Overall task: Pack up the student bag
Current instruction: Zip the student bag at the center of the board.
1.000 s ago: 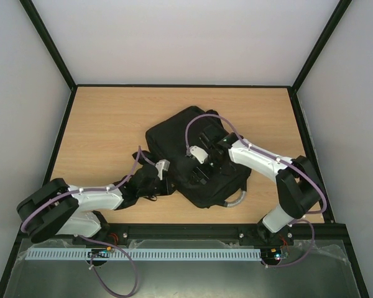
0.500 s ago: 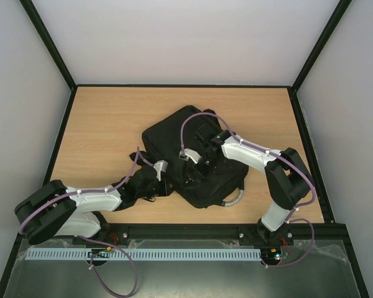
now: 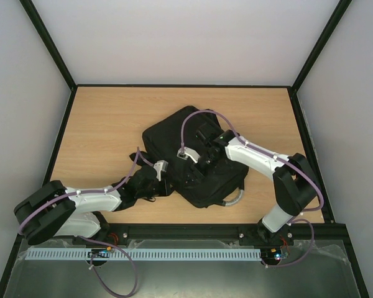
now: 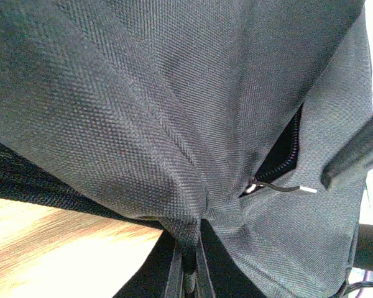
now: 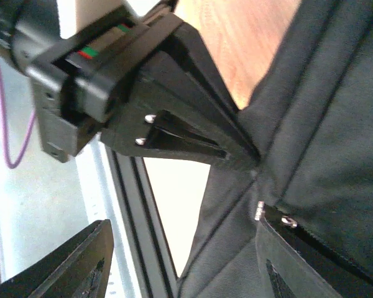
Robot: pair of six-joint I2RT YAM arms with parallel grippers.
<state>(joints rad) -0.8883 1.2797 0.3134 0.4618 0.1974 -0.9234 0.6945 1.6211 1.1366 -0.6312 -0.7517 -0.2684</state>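
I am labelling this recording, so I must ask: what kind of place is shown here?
Most likely a robot test cell, not a home: a wooden table boxed in by plain white walls and black frame bars, the left arm and right arm bolted at its near edge.

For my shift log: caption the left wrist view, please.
Left pincer shut on a fold of the student bag, zip pull beside an open stretch of zip.

A light wood-grain table (image 3: 105, 124) with a black rim is carrying the black student bag (image 3: 168, 136), which is lying slumped slightly right of its middle, toward the near edge.
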